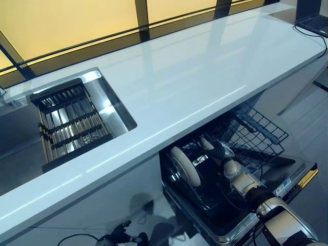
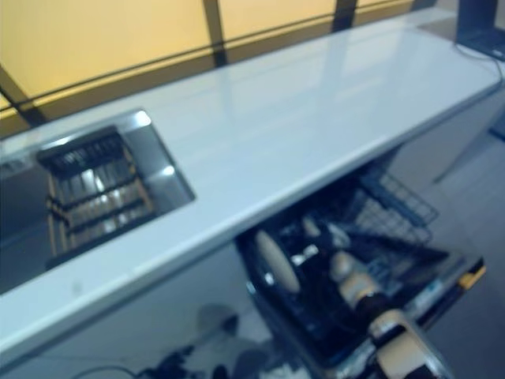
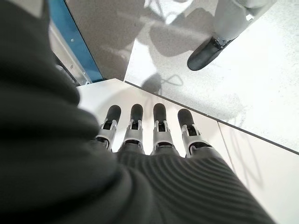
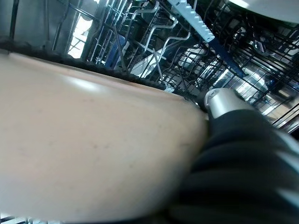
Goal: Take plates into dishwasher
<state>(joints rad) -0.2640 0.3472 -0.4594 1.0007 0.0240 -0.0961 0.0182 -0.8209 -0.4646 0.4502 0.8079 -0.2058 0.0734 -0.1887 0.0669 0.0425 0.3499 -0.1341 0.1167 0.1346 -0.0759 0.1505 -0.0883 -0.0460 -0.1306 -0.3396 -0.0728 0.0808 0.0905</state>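
Observation:
A cream plate [image 1: 184, 166] stands on edge in the lower rack [image 1: 205, 197] of the open dishwasher under the counter. My right hand [image 1: 221, 154] reaches down into the rack just right of the plate. In the right wrist view the plate [image 4: 88, 154] fills the space beside the hand [image 4: 233, 154], and a silver finger [image 4: 222, 100] lies against its rim, so the hand looks shut on it. My left hand [image 3: 154, 135] hangs low over the floor with its fingers straight, holding nothing.
The white counter [image 1: 195, 82] runs above the dishwasher. A steel sink [image 1: 115, 110] with a dark drying rack [image 1: 69, 125] lies at its left. The upper wire basket [image 1: 256, 130] is pulled out behind my hand. The open door [image 1: 294, 177] juts forward. A laptop [image 1: 313, 23] sits at the far right.

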